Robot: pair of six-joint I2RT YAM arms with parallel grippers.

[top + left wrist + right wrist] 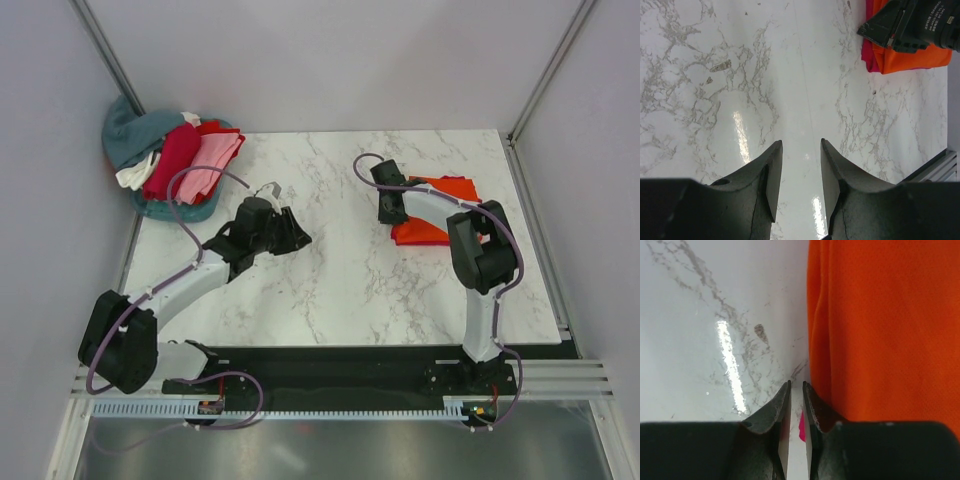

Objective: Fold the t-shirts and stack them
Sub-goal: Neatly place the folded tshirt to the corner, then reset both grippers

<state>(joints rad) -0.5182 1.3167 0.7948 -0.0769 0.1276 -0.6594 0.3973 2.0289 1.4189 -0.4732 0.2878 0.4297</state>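
T-shirts (180, 160) are heaped at the far left corner of the table (340, 290). The left gripper (801, 145) hangs over bare marble, jaws apart and empty. The right gripper (796, 385) sits at the left edge of the orange shirt (880, 330), which lies on a pink shirt (870, 57); its jaws are nearly together, and I cannot tell whether they grip cloth

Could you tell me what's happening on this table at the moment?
The right gripper sits at the edge of a folded orange t-shirt lying on a crimson-pink one, its jaws almost together. Whether they pinch cloth isn't clear. The left gripper hangs open and empty over the marble table. A pile of unfolded t-shirts waits at the far left corner.
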